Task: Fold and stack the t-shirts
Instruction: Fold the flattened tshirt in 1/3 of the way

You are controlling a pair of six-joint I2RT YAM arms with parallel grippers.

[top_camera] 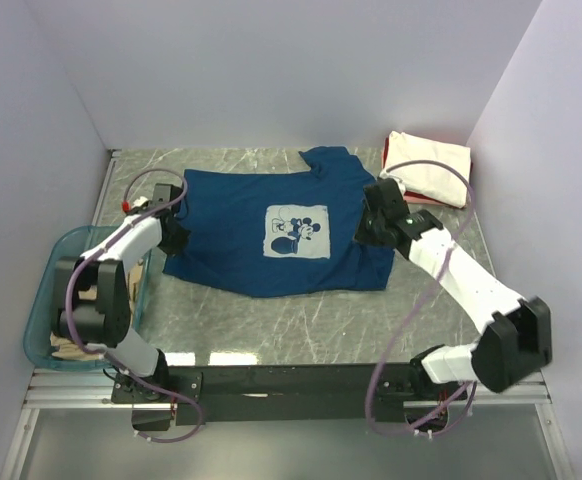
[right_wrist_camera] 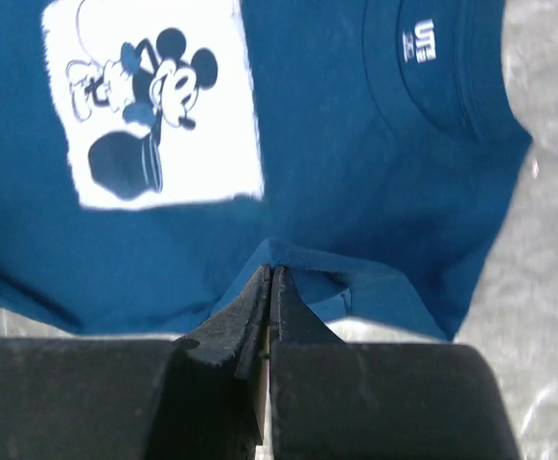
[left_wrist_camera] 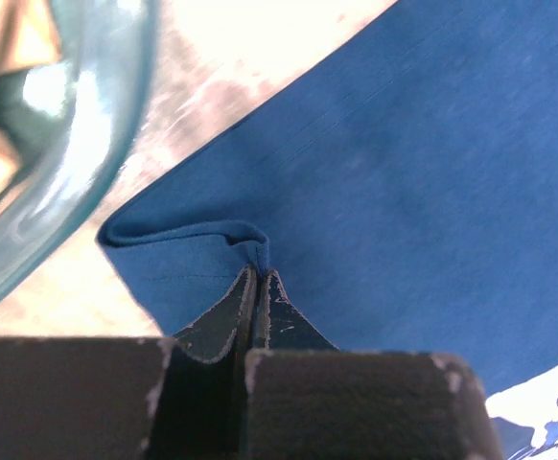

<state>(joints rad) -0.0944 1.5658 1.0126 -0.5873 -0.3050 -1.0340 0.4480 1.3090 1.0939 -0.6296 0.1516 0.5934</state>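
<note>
The printed t-shirt (top_camera: pixel 241 215) lies spread mid counter (top_camera: pixel 301 325). My left gripper (top_camera: pixel 178 236) pinches its left edge, my right gripper (top_camera: pixel 367 230) its right. Folded t-shirts (top_camera: pixel 428 167) sit behind right, the tub (top_camera: pixel 41 300) left.

Three plain, pale lavender-white walls close the space in: a back wall (top_camera: pixel 291 70), a left wall (top_camera: pixel 21 150) and a right wall (top_camera: pixel 561 130), all bare and evenly lit. Between them lies a worktop (top_camera: pixel 271 325) of grey-green marbled stone with thin white veins. A soft bright patch of glare (top_camera: pixel 186 357) sits near its front edge, where a silver metal rail (top_camera: pixel 71 386) runs across.
</note>
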